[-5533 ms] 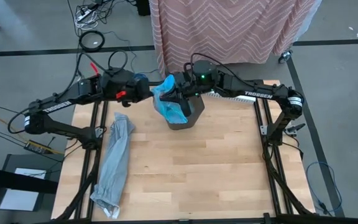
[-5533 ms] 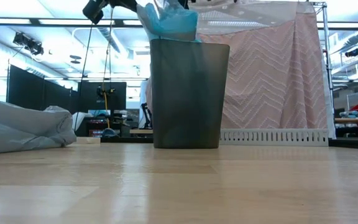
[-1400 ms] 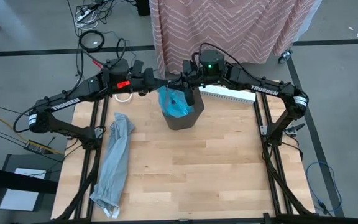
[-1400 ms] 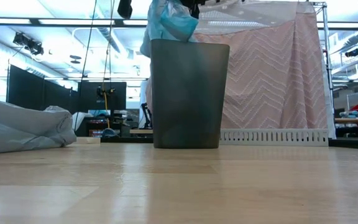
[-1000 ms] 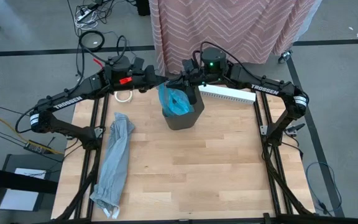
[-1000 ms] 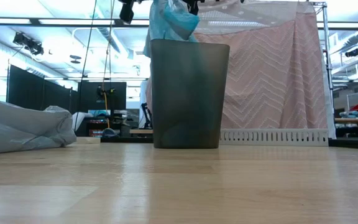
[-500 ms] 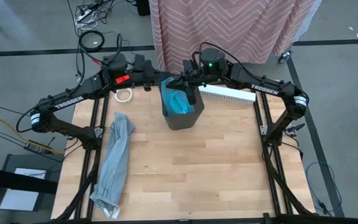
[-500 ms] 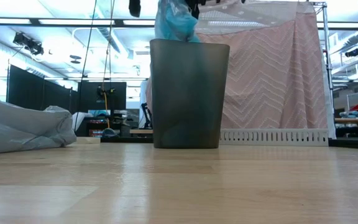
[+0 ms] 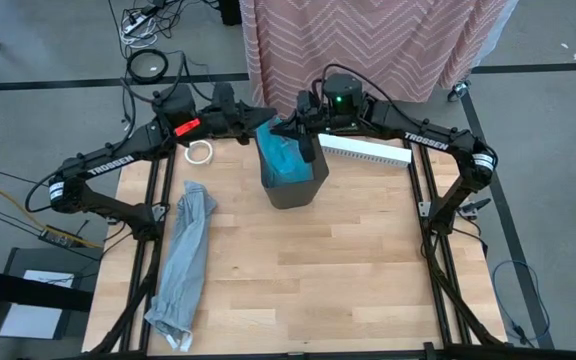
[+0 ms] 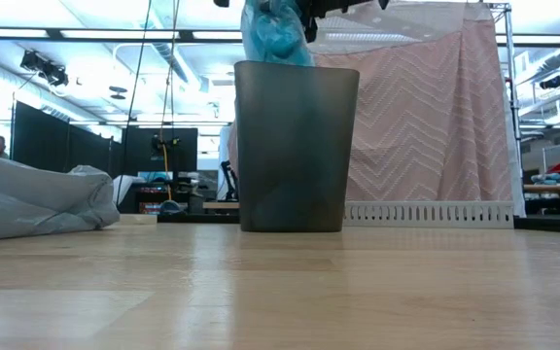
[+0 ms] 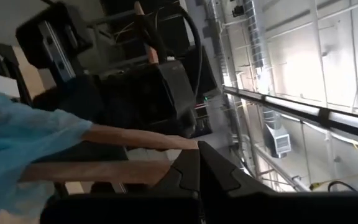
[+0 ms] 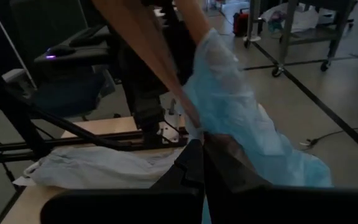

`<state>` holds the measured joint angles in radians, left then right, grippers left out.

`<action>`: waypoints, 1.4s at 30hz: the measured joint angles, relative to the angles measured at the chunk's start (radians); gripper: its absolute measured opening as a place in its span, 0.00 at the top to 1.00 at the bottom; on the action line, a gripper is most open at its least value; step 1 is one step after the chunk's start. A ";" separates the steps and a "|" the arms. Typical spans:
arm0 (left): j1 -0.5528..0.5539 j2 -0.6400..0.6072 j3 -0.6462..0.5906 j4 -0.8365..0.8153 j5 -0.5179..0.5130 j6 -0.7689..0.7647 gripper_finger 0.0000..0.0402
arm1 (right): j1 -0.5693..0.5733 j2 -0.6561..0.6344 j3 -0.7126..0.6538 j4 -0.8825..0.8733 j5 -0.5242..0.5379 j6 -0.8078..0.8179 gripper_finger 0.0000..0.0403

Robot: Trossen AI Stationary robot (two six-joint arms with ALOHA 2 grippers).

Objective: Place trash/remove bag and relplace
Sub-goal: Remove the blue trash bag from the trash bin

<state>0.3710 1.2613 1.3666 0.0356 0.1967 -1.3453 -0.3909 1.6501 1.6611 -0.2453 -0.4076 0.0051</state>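
The blue bag (image 9: 286, 162) hangs in the mouth of the small dark bin (image 9: 296, 190), which stands on its base near the table's far edge. The bag's bunched top (image 10: 274, 33) rises above the bin's rim (image 10: 297, 64). My left gripper (image 9: 266, 123) is shut at the bag's upper left. My right gripper (image 9: 295, 130) is shut at its upper right. Both are above the bin, close together. Tan strips run from the bag's top to each gripper. The trash is out of view. My left gripper pinches a tan strip (image 11: 161, 140) of the bag's top between its two fingertips, coming about level from the table's left. The strip runs taut back to the blue plastic (image 11: 23, 143). The bag hangs below, its lower part inside the bin. My right gripper pinches another tan strip (image 12: 187, 117) at the bag's top between its fingertips, coming from the table's right and slanting slightly down. The blue plastic (image 12: 235, 118) hangs beside and below the fingers, down into the bin.
A pale grey plastic bag (image 9: 185, 260) lies crumpled along the table's left side. A white tape ring (image 9: 200, 153) lies at the far left, a white ridged strip (image 9: 368, 151) at the far right. A pink curtain (image 9: 368, 40) hangs behind the table.
My left gripper has risen a little, tipped upward and rolled, still shut on its strip. The bag's left flap, which hung over the bin's left rim, has been drawn up and inward; the blue plastic now sits within the bin's outline.
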 joint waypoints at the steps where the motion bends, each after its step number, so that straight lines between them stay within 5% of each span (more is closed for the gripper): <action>1: 0.000 0.000 0.000 0.007 0.000 -0.003 0.99 | -0.003 0.000 0.000 -0.002 0.001 0.000 1.00; 8: 0.000 0.000 0.000 0.101 0.015 -0.026 0.99 | -0.005 0.000 -0.032 -0.009 0.022 0.006 1.00; 17: 0.017 0.000 0.000 -0.069 0.113 0.022 0.99 | 0.006 -0.047 -0.024 0.034 0.013 0.027 1.00; 36: 0.017 0.017 0.000 -0.075 0.019 0.062 0.99 | 0.029 -0.065 -0.024 0.111 -0.007 0.047 1.00; 42: 0.017 0.064 0.000 0.044 0.017 0.054 0.99 | 0.032 -0.065 -0.024 0.110 -0.012 0.047 1.00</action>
<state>0.3882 1.3252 1.3670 0.0797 0.2138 -1.2912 -0.3588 1.5848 1.6367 -0.1354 -0.4195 0.0517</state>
